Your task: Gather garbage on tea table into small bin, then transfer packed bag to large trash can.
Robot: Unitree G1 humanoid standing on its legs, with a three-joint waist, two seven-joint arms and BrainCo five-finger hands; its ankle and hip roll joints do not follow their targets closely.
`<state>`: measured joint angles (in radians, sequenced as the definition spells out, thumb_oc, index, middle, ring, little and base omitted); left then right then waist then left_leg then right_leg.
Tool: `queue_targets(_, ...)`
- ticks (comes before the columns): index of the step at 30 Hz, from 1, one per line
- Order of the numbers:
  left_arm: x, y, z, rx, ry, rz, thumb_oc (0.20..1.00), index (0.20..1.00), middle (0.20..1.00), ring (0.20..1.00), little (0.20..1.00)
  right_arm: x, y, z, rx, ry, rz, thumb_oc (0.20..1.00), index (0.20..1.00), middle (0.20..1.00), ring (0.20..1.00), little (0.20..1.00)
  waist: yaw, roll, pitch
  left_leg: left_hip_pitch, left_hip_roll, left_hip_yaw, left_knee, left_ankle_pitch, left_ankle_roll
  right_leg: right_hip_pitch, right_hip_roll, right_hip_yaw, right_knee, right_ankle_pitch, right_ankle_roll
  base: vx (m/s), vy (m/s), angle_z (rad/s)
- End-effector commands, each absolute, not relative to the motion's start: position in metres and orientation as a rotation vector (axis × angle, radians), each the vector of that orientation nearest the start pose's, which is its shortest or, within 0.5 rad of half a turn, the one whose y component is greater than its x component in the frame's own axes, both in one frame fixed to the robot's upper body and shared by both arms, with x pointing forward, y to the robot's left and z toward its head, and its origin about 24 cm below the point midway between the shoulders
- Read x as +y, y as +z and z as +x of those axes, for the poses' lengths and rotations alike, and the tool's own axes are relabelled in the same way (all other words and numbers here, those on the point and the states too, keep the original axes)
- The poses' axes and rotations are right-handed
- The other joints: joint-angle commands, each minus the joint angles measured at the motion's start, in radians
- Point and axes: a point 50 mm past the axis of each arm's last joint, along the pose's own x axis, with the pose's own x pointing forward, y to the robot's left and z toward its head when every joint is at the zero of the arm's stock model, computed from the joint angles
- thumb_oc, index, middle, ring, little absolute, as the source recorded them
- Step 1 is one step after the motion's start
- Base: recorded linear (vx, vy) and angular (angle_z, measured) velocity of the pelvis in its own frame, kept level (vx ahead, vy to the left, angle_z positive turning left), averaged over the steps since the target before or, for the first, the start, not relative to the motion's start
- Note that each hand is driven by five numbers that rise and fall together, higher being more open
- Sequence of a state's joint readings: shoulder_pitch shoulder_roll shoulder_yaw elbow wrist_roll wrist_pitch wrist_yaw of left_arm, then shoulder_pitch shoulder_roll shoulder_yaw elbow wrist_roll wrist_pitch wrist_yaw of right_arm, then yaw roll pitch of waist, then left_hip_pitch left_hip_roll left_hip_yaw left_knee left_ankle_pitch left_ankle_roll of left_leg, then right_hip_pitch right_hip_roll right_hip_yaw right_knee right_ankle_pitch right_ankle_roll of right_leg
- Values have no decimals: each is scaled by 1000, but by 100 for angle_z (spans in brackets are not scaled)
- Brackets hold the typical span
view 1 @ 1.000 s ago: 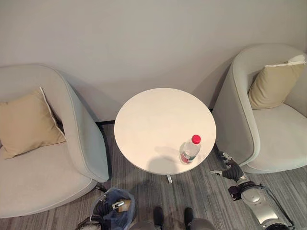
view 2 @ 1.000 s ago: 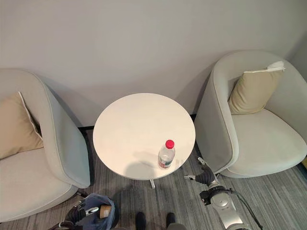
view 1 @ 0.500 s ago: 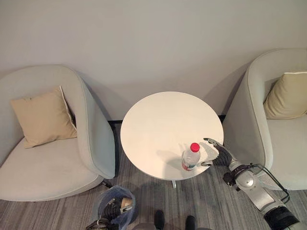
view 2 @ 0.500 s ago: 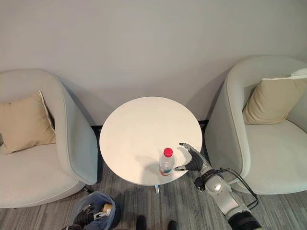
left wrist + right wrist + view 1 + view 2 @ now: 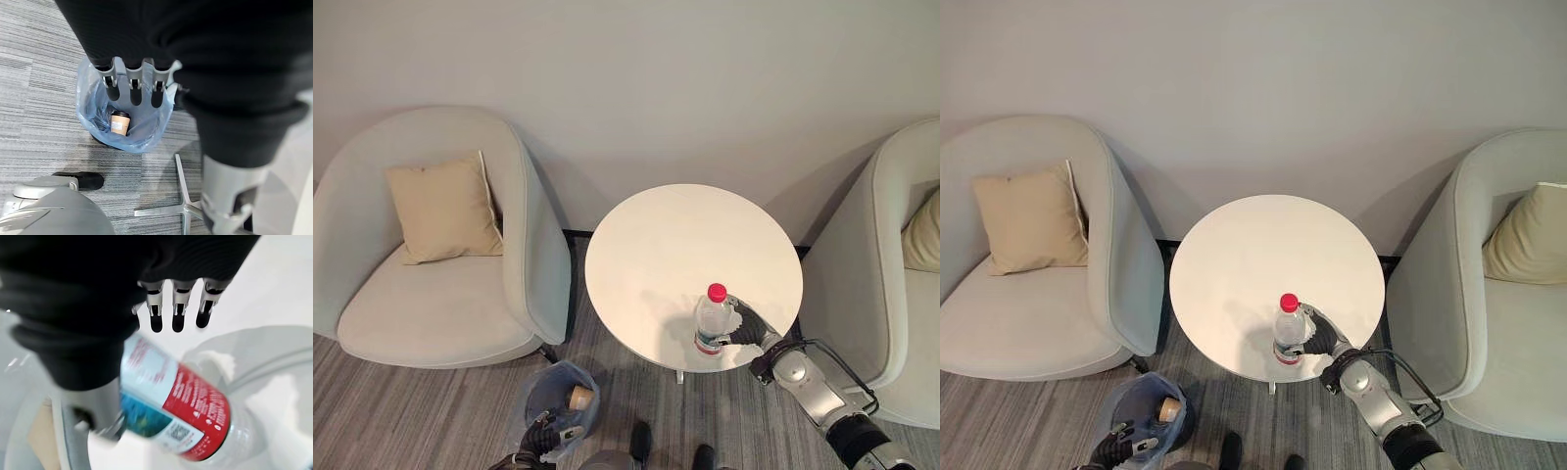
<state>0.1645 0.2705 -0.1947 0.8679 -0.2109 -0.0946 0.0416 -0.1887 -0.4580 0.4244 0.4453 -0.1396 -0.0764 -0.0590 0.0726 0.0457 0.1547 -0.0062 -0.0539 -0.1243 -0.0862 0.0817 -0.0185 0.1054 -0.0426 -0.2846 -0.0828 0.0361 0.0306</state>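
The right robot hand [image 5: 747,329] has now reached the bottle [image 5: 710,318] on the worktop [image 5: 656,245], fingers curling round it, ready to lift.

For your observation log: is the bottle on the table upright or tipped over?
Upright. The bottle stands on the table with its red cap on top, and the right hand is at its side.

Two pale armchairs [image 5: 1048,294] with tan cushions [image 5: 1030,220] flank grey striped carpet [image 5: 1018,421] under a plain wall [image 5: 1253,88].
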Motion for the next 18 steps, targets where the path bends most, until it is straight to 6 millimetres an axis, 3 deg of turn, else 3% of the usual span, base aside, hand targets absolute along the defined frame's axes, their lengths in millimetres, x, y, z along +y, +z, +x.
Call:
queue_targets(1, 235, -133, 122, 891, 78, 222, 1000, 1000, 1000, 1000, 1000, -171, 6, 284, 123, 271, -650, 200, 200, 200, 200, 200, 25, -14, -6, 2, 63, 85, 18, -45, -67, 24, -19, 21, 20, -174, 51, 16, 3, 7)
queue_targets(8, 236, -132, 121, 892, 82, 217, 1000, 1000, 1000, 1000, 1000, -180, 20, 291, 85, 207, -576, 200, 200, 200, 200, 200, 25, -15, -13, 9, 64, 84, 16, -44, -71, 36, -16, 16, 14, -175, 49, -3, -3, 1)
queue_targets(11, 240, -131, 124, 886, 110, 205, 1000, 1000, 1000, 1000, 1000, -179, 52, 283, -67, 217, -504, 200, 200, 200, 200, 200, 8, -18, -20, 17, 70, 88, 31, -50, -74, 41, -13, 29, 28, -183, 44, -83, -58, 3)
queue_targets(14, 235, -131, 126, 876, 118, 182, 1000, 1000, 1000, 1000, 1000, -167, 63, 269, -146, 278, -469, 200, 200, 200, 200, 200, 1, -16, -20, -3, 75, 78, 74, -47, -87, 46, -4, 28, 45, -200, 27, -140, -82, 2)
queue_targets(17, 230, -130, 131, 859, 109, 170, 1000, 1000, 1000, 1000, 1000, -165, 68, 268, -181, 279, -502, 200, 200, 200, 200, 200, 18, -16, 3, -82, 72, 71, 123, -22, -108, 44, -4, -16, 31, -196, 19, -193, -56, 103)
queue_targets(18, 224, -131, 132, 856, 91, 166, 1000, 1000, 1000, 1000, 1000, -169, 68, 268, -183, 246, -526, 200, 200, 200, 200, 200, 18, -20, 26, -131, 71, 137, 170, -25, -92, 38, -24, -60, 29, -184, 22, -216, 53, 142)
